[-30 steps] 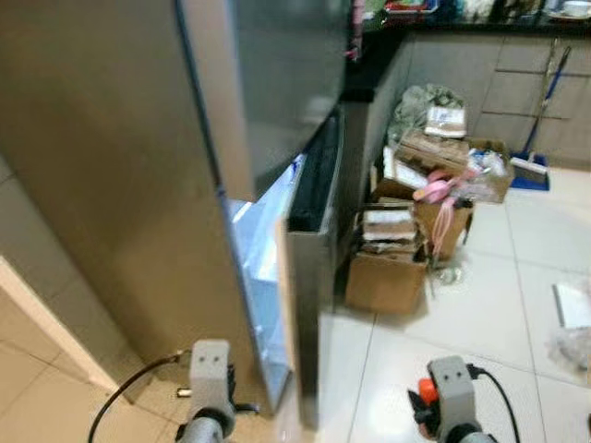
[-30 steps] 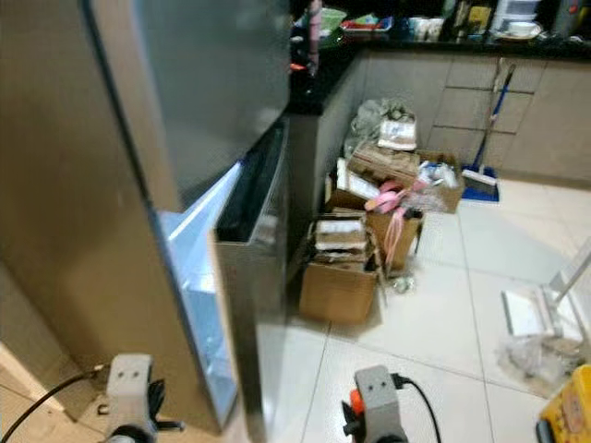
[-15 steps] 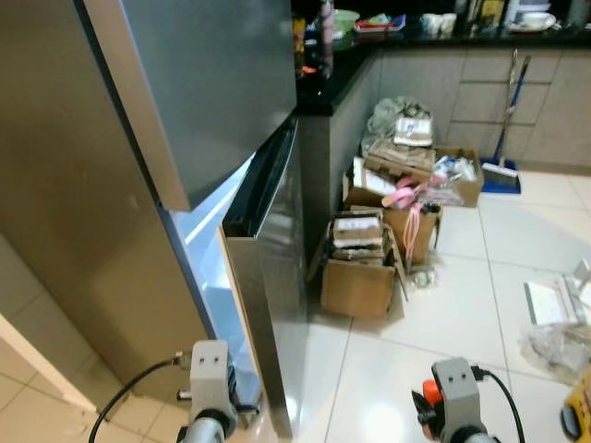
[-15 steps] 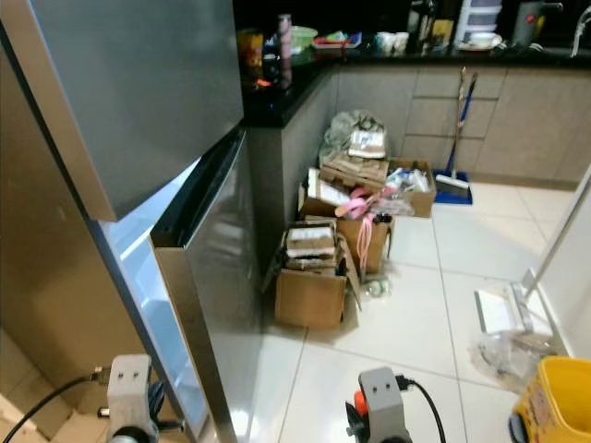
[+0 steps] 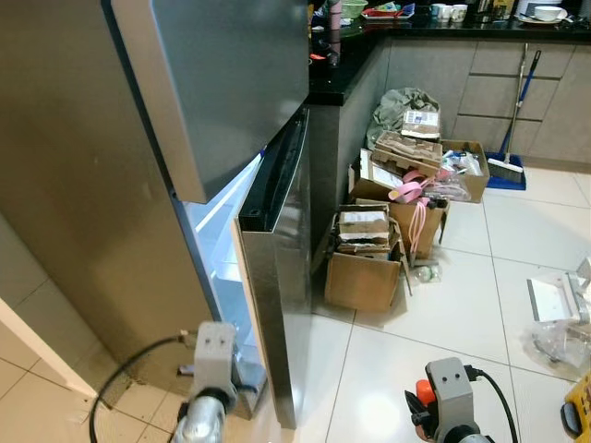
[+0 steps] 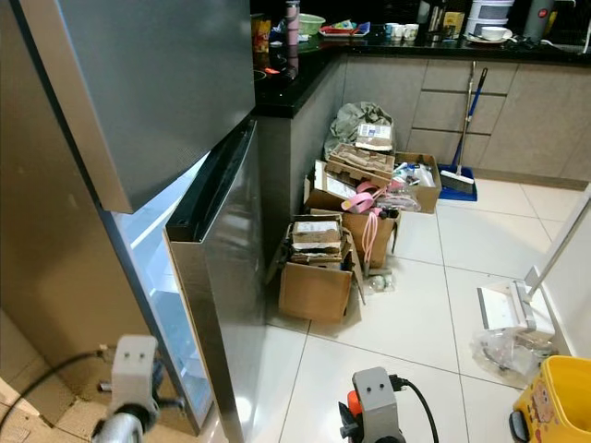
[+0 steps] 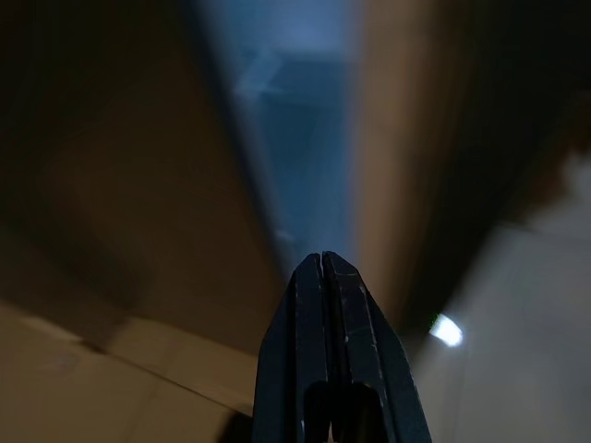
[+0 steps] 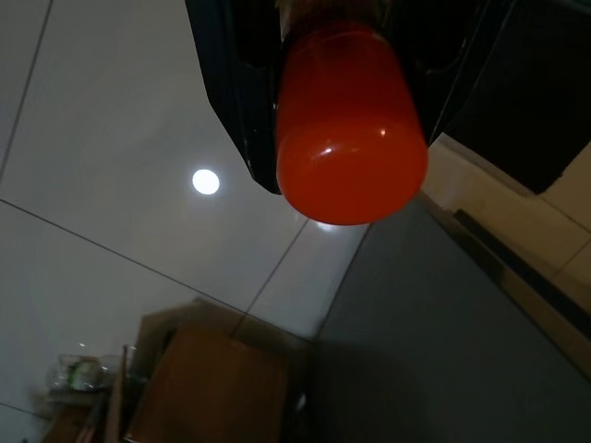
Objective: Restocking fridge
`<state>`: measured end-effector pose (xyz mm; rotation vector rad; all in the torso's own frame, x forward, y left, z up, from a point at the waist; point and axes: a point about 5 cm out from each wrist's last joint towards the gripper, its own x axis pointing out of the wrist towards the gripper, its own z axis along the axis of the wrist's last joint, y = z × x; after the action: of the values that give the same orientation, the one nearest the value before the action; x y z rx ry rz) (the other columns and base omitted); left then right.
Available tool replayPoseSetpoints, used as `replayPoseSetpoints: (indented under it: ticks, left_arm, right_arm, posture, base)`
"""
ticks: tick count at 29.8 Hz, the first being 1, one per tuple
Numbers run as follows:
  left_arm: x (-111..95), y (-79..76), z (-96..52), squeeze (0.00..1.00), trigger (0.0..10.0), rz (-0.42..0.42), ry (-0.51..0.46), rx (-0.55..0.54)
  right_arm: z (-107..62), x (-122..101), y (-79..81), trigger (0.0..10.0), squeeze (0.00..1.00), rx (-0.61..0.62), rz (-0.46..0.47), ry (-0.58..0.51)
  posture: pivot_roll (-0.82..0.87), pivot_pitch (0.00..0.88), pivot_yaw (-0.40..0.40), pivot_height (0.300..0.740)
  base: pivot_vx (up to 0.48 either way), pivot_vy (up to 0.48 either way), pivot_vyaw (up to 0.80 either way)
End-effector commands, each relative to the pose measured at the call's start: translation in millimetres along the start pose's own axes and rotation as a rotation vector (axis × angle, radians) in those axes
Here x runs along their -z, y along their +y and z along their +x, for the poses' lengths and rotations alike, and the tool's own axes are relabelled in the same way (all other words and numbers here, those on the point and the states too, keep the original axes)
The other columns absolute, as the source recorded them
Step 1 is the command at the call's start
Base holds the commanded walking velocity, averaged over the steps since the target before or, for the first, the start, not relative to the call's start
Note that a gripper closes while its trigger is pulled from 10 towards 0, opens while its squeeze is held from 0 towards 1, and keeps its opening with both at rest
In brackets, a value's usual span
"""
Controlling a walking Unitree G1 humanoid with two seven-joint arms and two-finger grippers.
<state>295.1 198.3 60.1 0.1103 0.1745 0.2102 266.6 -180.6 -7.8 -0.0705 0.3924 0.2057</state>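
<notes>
Right now the fridge takes up the robot's left side, tall steel body, upper door shut, lower door swung partly out with the lit interior showing through the gap. Door looks heavy and stiff, hinged; probably best pushed or hooked at its free vertical edge near the top corner, not on the slick steel face.

Dark-topped counter runs behind along the wall with dishes on it. Cardboard boxes sit piled on the tiled floor just beside the fridge door, and a broom leans further back. Yellow bucket is at the robot's right.

Left end effector: fingers pressed together, holding nothing, pointing at the lit gap between fridge body and door, close to the door's lower edge.

Right end effector is clamped on an orange-capped item, held low over the floor, well apart from the fridge opening. Only the rounded glossy orange end is clear; body is hidden by the fingers, so can't tell what container it is. Smooth plastic, probably rigid and light, likely slippery, so grip on the body below the cap looks safer than the cap itself.
</notes>
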Motion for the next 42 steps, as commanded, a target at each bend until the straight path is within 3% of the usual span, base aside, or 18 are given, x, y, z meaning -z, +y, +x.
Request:
replayPoseSetpoints:
  ticks: [1,2,3,4,6,7,8,10,14,15,16,21,25,35,42]
  left_arm:
    - [6.1,19.1,2.4,0.00,9.8,0.018,0.041,-0.097]
    - [3.8,22.0,5.7,0.00,7.9,0.014,0.043,-0.108]
    - [1.9,24.0,9.0,0.00,8.0,0.013,0.047,-0.112]
    - [-0.1,26.0,12.4,0.00,8.8,0.009,0.049,-0.116]
    - [-2.7,28.3,16.4,0.00,8.6,0.007,0.051,-0.123]
    - [-8.4,30.3,25.1,0.00,9.7,-0.006,0.060,-0.125]
    - [-11.1,29.0,28.9,0.00,10.0,-0.021,0.066,-0.114]
    - [-14.1,26.0,32.2,0.00,10.0,-0.032,0.067,-0.094]
    - [-27.4,-0.6,43.9,0.00,10.0,-0.015,0.060,0.039]
    - [-27.4,-0.6,43.9,0.00,10.0,-0.015,0.060,0.039]
    - [-34.3,-11.8,47.7,0.00,10.0,-0.007,0.046,0.065]
    - [-43.3,-24.5,51.9,0.00,10.0,0.000,0.022,0.109]
    - [-54.8,-23.8,58.6,0.00,10.0,0.066,-0.015,0.102]
    - [-67.9,-11.9,67.7,0.00,10.0,0.074,-0.026,0.075]
    - [-73.7,-16.3,70.4,0.00,10.0,-0.008,-0.030,0.113]
  right_arm:
    - [-2.7,2.2,-1.9,10.0,0.00,0.007,0.000,-0.002]
    - [-3.0,2.2,-2.3,10.0,0.00,0.008,-0.001,-0.002]
    - [-3.4,2.4,-2.8,10.0,0.00,0.009,-0.001,-0.003]
    - [-3.5,2.3,-3.0,10.0,0.00,0.010,-0.001,-0.003]
    - [-3.6,2.3,-3.3,10.0,0.00,0.011,-0.002,-0.003]
    - [-3.8,2.2,-3.8,10.0,0.00,0.012,-0.002,-0.004]
    - [-3.7,1.9,-4.0,10.0,0.00,0.012,-0.003,-0.004]
    - [-3.6,1.7,-4.1,10.0,0.00,0.011,-0.003,-0.005]
    - [-3.5,-0.5,-5.7,10.0,0.00,0.009,-0.011,-0.011]
    - [-3.5,-0.5,-5.7,10.0,0.00,0.009,-0.011,-0.011]
    - [-4.4,-2.7,-7.7,10.0,0.00,0.015,-0.023,-0.024]
    - [-7.2,-3.4,-10.6,10.0,0.00,0.029,-0.023,-0.041]
    - [-14.2,0.5,-11.7,10.0,0.00,0.044,-0.014,-0.059]
    - [-25.2,9.6,-6.2,10.0,0.00,0.048,-0.004,-0.061]
    - [-21.9,-6.1,11.7,10.0,0.00,-0.072,-0.028,-0.124]
  posture:
    - [-0.01,0.126,0.027,0.740]
    - [-0.01,0.127,0.027,0.740]
    - [-0.01,0.127,0.027,0.740]
    - [-0.02,0.130,0.028,0.740]
    - [-0.02,0.130,0.028,0.740]
    - [-0.02,0.131,0.027,0.740]
    - [-0.02,0.132,0.026,0.740]
    - [-0.02,0.132,0.026,0.740]
    - [-0.02,0.146,0.025,0.740]
    - [-0.02,0.146,0.025,0.740]
    - [-0.03,0.164,0.031,0.740]
    - [-0.04,0.175,0.037,0.740]
    - [-0.04,0.209,0.047,0.740]
    - [-0.03,0.269,0.056,0.740]
    - [-0.03,0.285,0.049,0.740]
  base:
    - [0.000,0.000,0.00]
    - [0.000,0.000,0.00]
    - [0.000,0.000,0.00]
    - [0.000,0.000,0.00]
    - [0.000,0.000,0.00]
    - [0.000,0.000,0.00]
    - [0.000,0.000,0.00]
    - [0.000,0.000,0.00]
    - [0.000,0.000,0.00]
    - [0.000,0.000,0.00]
    - [0.000,0.000,0.00]
    - [0.000,0.000,0.00]
    - [0.000,0.000,0.00]
    - [0.000,0.000,0.00]
    - [0.000,0.000,0.00]
